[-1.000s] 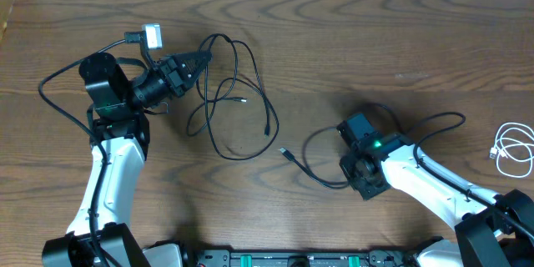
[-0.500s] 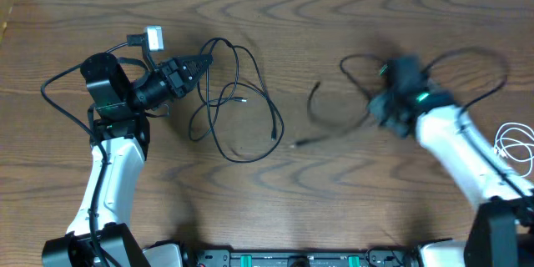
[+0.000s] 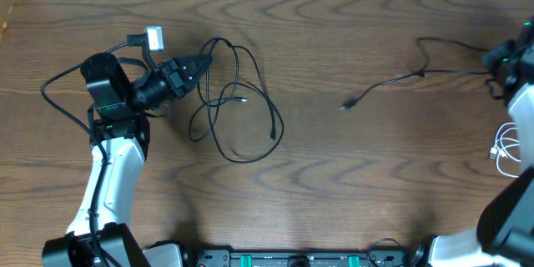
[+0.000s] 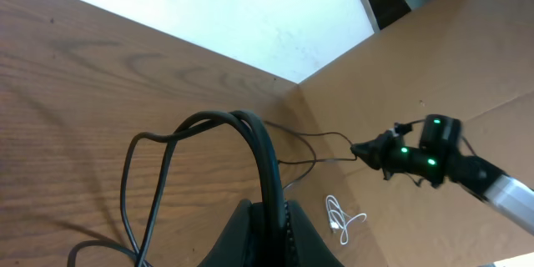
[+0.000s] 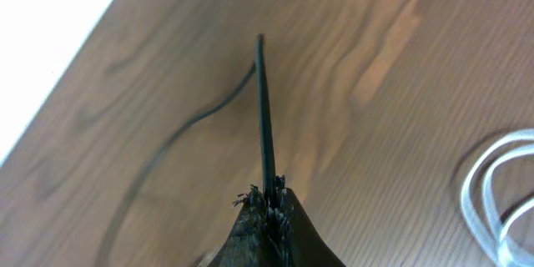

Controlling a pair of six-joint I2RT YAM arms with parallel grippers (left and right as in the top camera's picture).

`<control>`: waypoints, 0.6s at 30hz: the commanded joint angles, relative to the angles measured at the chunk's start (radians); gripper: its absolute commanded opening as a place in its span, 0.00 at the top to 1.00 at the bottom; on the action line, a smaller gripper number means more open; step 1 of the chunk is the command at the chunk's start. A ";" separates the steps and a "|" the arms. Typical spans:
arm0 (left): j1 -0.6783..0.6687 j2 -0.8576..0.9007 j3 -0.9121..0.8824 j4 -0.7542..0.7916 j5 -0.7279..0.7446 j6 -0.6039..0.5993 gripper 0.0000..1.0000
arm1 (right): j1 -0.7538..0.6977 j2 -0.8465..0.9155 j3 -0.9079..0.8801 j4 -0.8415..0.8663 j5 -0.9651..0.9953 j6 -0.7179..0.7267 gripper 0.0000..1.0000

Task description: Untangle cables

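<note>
I see the left end effector (image 4: 271, 213) pinching the looped cable (image 4: 264, 146) shut. Right end effector (image 5: 269, 204), upper right, pinches the stretched cable (image 5: 264, 117).

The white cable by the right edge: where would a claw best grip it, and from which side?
Pinch the white cable across one outer loop, straight down from above. It lies flat on the table in a loose coil, its loops partly clear of the right arm, so a top-down pinch there probably suits.
</note>
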 commanded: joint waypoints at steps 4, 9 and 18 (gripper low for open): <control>0.000 -0.008 0.008 0.004 -0.002 -0.002 0.92 | -0.080 0.206 0.315 -0.066 0.008 -0.130 0.99; 0.000 -0.008 0.008 0.004 -0.003 -0.002 0.93 | -0.107 0.322 0.713 -0.202 0.064 -0.172 0.99; 0.000 -0.008 0.008 0.004 -0.010 -0.002 0.93 | -0.116 0.374 1.006 -0.155 0.315 -0.347 0.99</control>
